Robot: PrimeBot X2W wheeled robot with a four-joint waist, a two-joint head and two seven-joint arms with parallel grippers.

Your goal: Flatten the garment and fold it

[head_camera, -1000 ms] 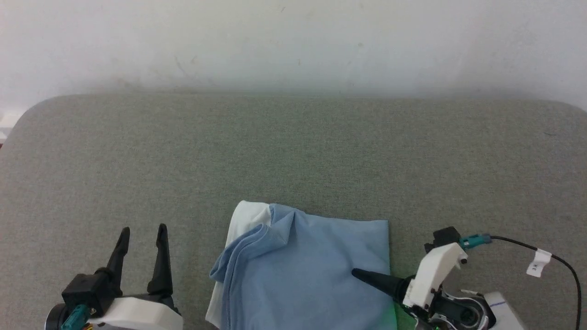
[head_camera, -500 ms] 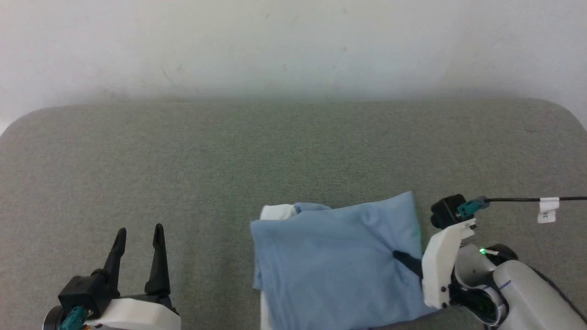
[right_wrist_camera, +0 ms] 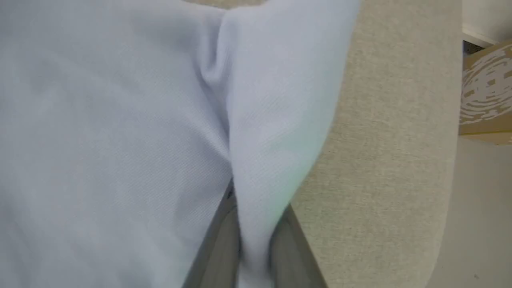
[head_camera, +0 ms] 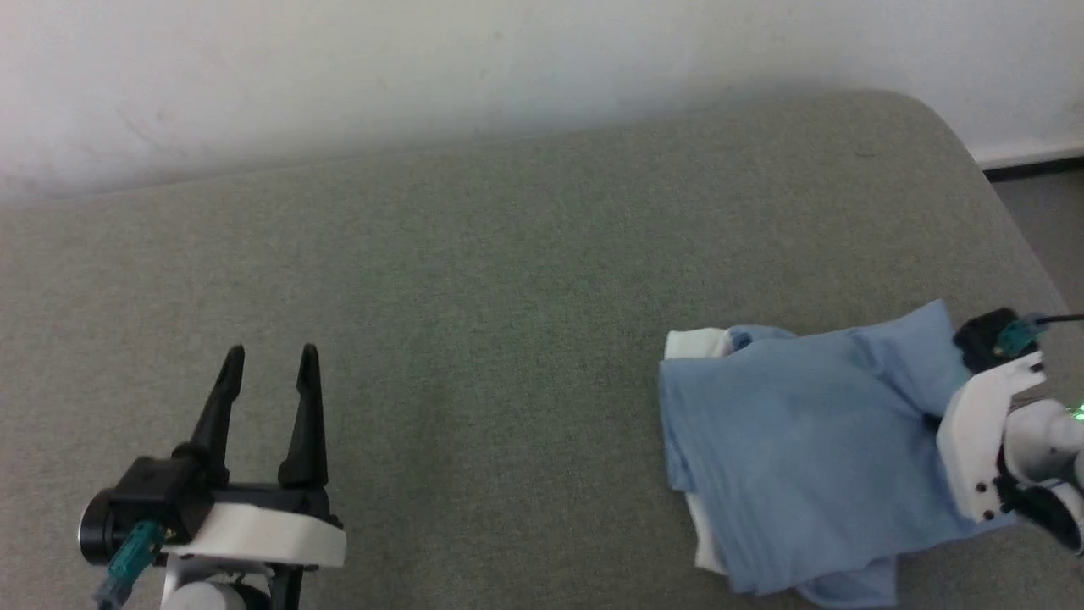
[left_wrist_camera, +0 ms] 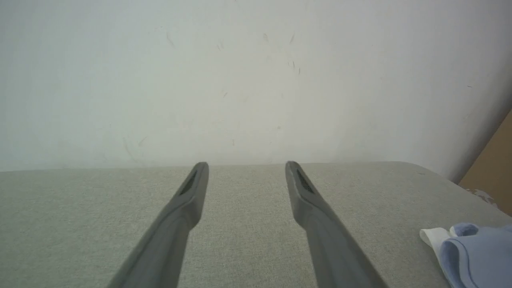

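Observation:
The garment [head_camera: 804, 440], a light blue shirt with a strip of white collar [head_camera: 694, 343] at its far left corner, lies loosely folded near the table's right edge. My right gripper [head_camera: 929, 416] is shut on a pinched ridge of its right side. In the right wrist view the blue cloth [right_wrist_camera: 120, 120] bunches between the two fingers of that gripper [right_wrist_camera: 256, 228]. My left gripper [head_camera: 271, 360] hovers open and empty over bare table, far to the left of the shirt. In its own view that gripper [left_wrist_camera: 247, 166] points at the wall, and the garment [left_wrist_camera: 472, 252] shows at the lower right.
The grey-green padded table [head_camera: 474, 271] stretches back to a white wall [head_camera: 423, 59]. Its rounded right edge [head_camera: 1008, 220] drops to the floor close beside my right arm. A cardboard box [right_wrist_camera: 484, 92] stands beyond that edge.
My right gripper has shut on the shirt's right side and dragged it toward the table's right edge. The head camera has swung right. The left gripper stays open.

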